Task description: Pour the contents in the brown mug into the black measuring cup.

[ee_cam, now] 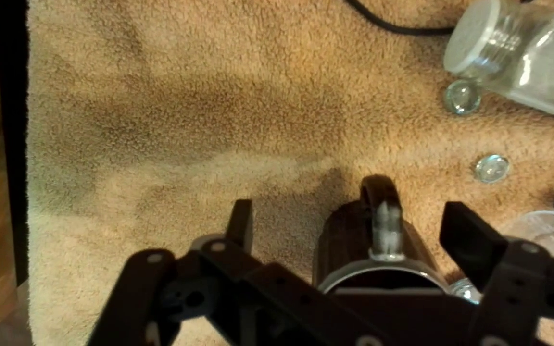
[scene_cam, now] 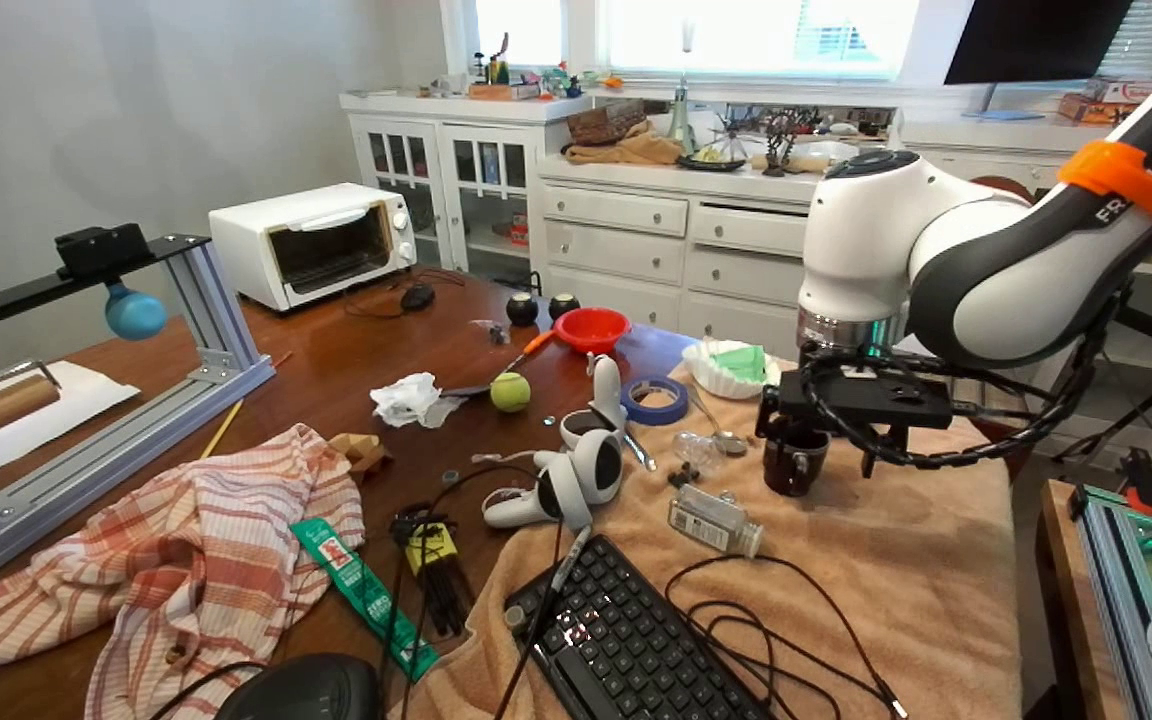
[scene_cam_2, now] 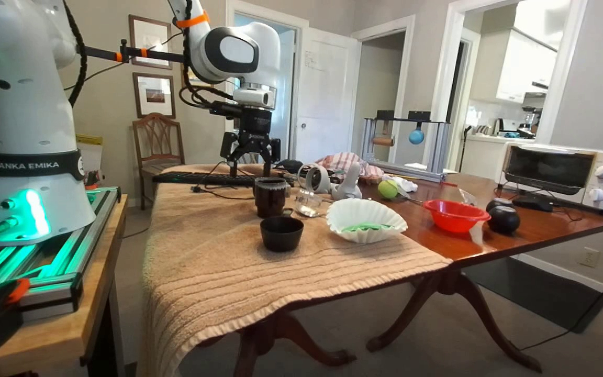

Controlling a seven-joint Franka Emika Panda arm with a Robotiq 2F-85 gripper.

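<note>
While an exterior view shows black measuring cup [scene_cam_2: 281,234] near tabletop [scene_cam_2: 547,222] edge, wrist view doesn't; fingers [ee_cam: 469,238] wide, empty, near brown mug [scene_cam_2: 270,202].

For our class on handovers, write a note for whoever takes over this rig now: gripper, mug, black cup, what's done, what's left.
Gripper: open, holding nothing; in the wrist view the mug shows between its jaws.
Mug: upright on the towel; can't tell how full.
Black cup: on the towel, in front of the mug in an exterior view.
Done: gripper open near the mug; no grip.
Left: probably grip, lift, pour into the black cup.
</note>
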